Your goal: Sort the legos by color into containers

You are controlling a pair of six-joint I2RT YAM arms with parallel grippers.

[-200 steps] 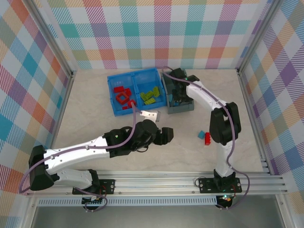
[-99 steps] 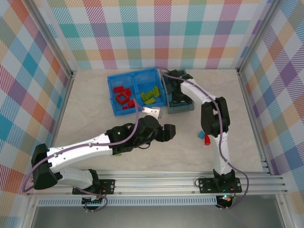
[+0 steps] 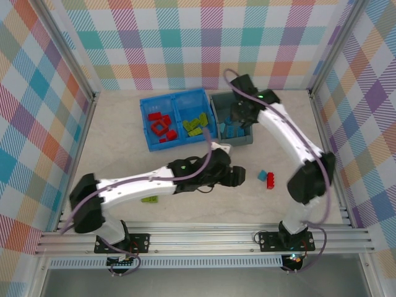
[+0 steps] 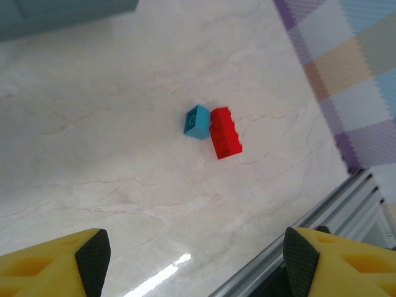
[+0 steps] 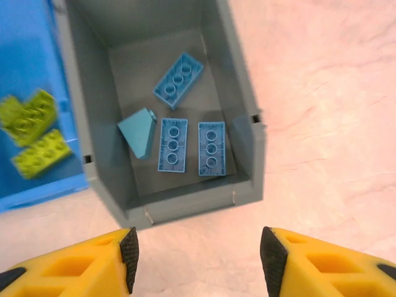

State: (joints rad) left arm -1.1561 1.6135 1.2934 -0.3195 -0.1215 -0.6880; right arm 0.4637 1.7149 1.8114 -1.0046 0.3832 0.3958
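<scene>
Red brick: lies on the tabletop touching a small blue brick, right of centre, well apart from both bins.
Green brick: alone on the tabletop under your left arm.
Grey bin: holds four blue bricks, one tipped on its side.
Blue bin: red pieces in the left half, green in the right.
Left tool: released, nothing between the fingers, hovering near the touching pair. Descend on one brick alone; I would take the red by its short ends, so the blue is not dragged.
Right tool: released, empty, above the near edge of the grey bin. Keep it out of the left arm's way.
</scene>
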